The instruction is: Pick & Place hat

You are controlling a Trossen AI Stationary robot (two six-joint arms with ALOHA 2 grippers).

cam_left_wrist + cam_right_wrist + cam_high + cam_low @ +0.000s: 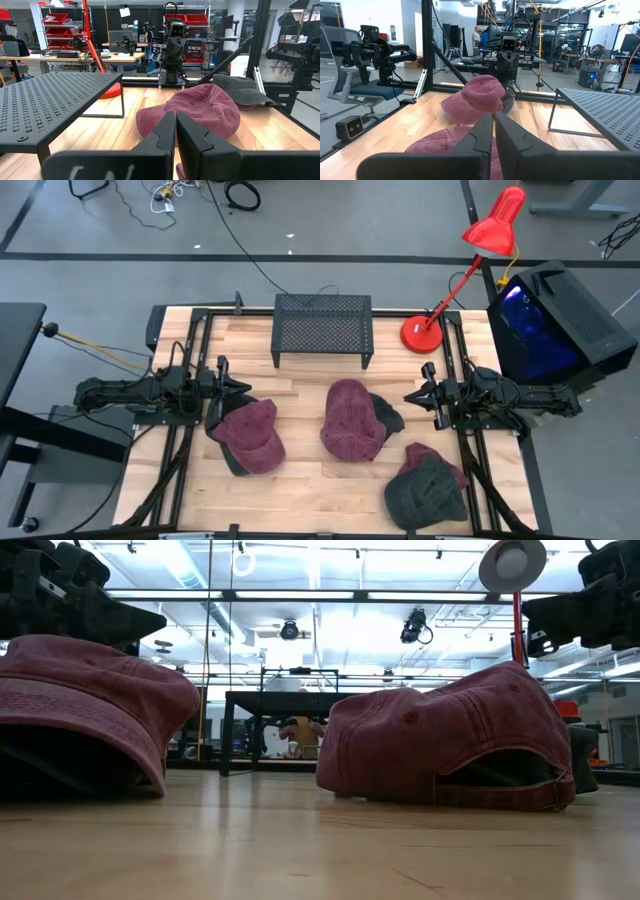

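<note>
The wooden desk point(310, 480) is carrying everything here, with a black mesh shelf point(322, 328) standing at its far edge and a red lamp point(470, 270) sitting beside that shelf on the right. 3 piles of hats are lying on the boards: a maroon hat point(252, 436) over a dark grey one on the left, a second maroon hat point(352, 418) in the middle overlapping a grey one, and a dark grey hat point(428, 488) with maroon under it near the front right corner.

The left end effector point(240, 388) is hovering at the far edge of the left pile, its fingers pressed together and pinching nothing. The right end effector point(412, 396) is hanging just beside the middle pile, fingers likewise pressed together and empty.

Judging from this, no hat is being carried yet, so the task is sitting at its opening step. Which hat is meant and where it is going cannot be told, though the shelf looks a likely target. The next move is calling for 1 arm to spread its fingers, drop onto a hat's crown or brim, and close on the fabric.
</note>
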